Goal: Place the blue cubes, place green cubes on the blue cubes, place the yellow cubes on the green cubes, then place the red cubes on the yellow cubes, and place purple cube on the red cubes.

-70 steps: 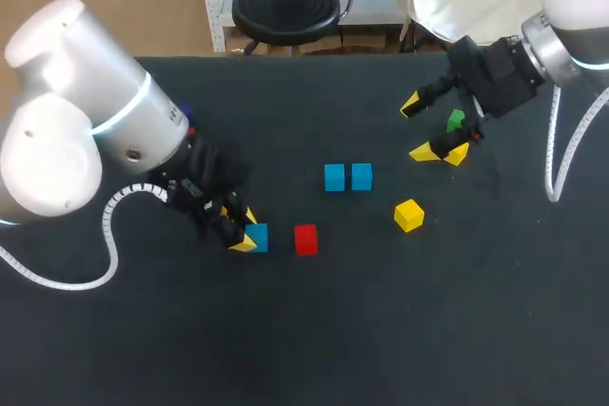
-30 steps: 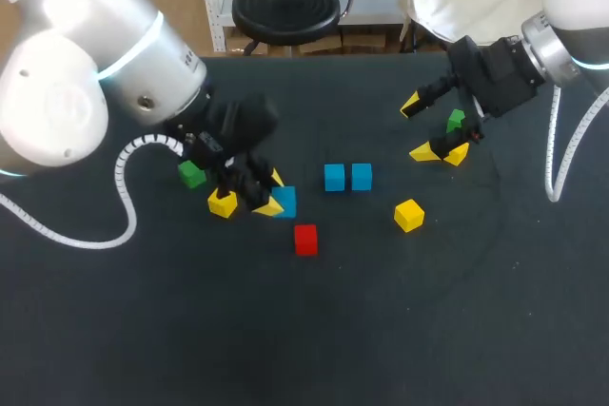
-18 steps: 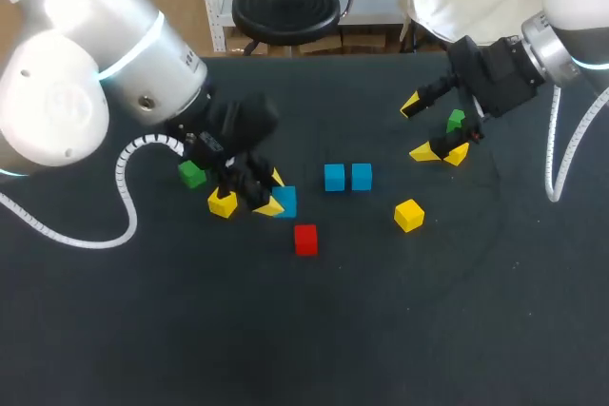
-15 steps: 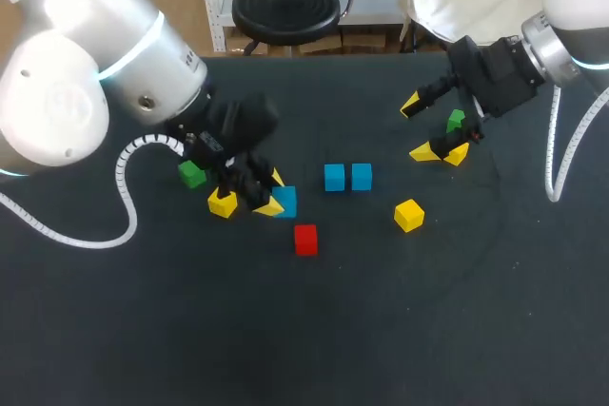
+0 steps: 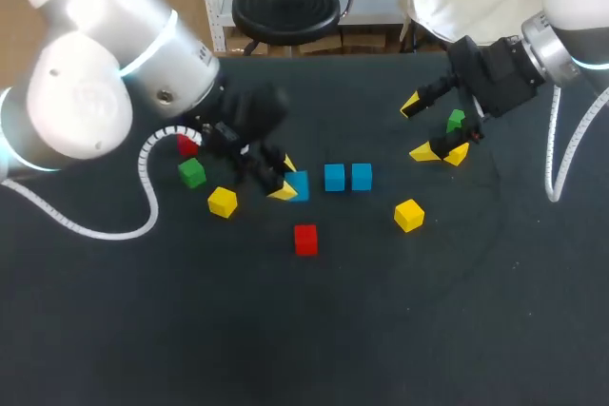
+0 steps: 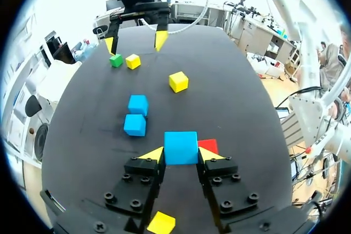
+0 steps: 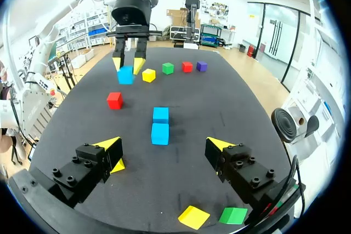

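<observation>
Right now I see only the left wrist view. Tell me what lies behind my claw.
Observer: A green cube sits behind the left claw, which is shut on the blue cube. It stands beside the yellow cube.
Operator: Find me a second red one.
Observer: A red cube lies next to that green cube, on the side away from the yellow cube.
Operator: Now locate the purple.
Observer: The purple cube ends that row, next to the red cube. Only the right wrist view shows it.
</observation>
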